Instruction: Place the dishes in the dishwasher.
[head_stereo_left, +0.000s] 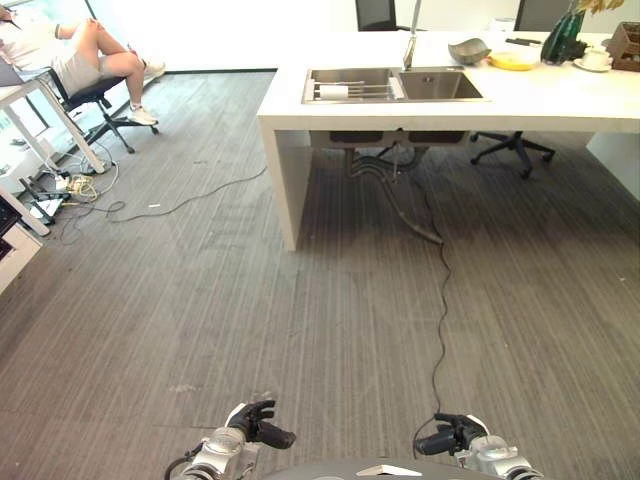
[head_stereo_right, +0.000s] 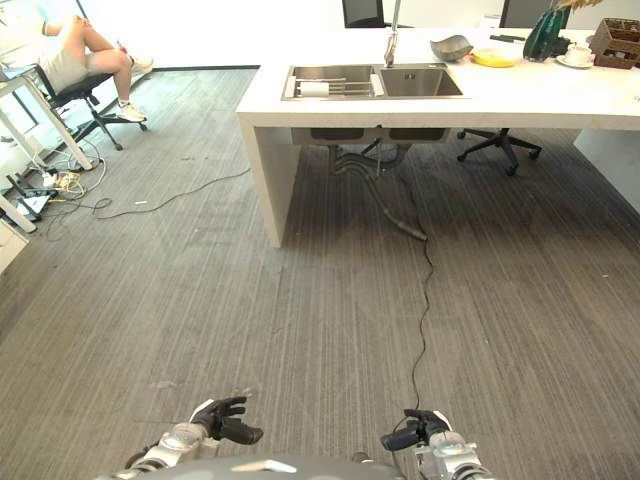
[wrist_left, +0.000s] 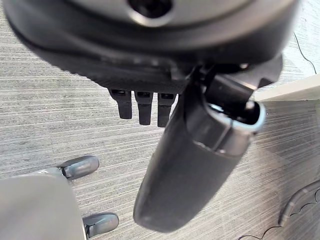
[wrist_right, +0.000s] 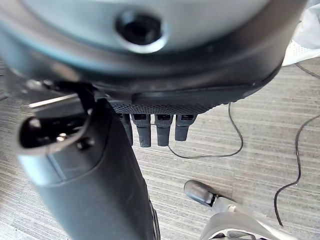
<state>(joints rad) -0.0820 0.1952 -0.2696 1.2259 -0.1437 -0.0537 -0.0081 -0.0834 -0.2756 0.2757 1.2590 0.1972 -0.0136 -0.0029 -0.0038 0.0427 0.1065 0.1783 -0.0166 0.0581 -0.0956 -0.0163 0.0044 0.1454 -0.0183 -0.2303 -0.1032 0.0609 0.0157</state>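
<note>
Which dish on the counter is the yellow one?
The plate, right of the sink. It is flat and bright yellow, lying between the grey bowl and the white cup on its saucer.

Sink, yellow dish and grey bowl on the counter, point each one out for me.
sink (head_stereo_left: 440, 85), left eye view, floor of its right basin
yellow dish (head_stereo_left: 513, 61), left eye view, its middle
grey bowl (head_stereo_left: 468, 50), left eye view, its outer wall

Sink (head_stereo_left: 392, 85) set in worktop (head_stereo_left: 540, 105) ahead; bowl (head_stereo_left: 468, 50) and plate (head_stereo_left: 513, 61) right of sink; person (head_stereo_left: 75, 50) seated far left.
</note>
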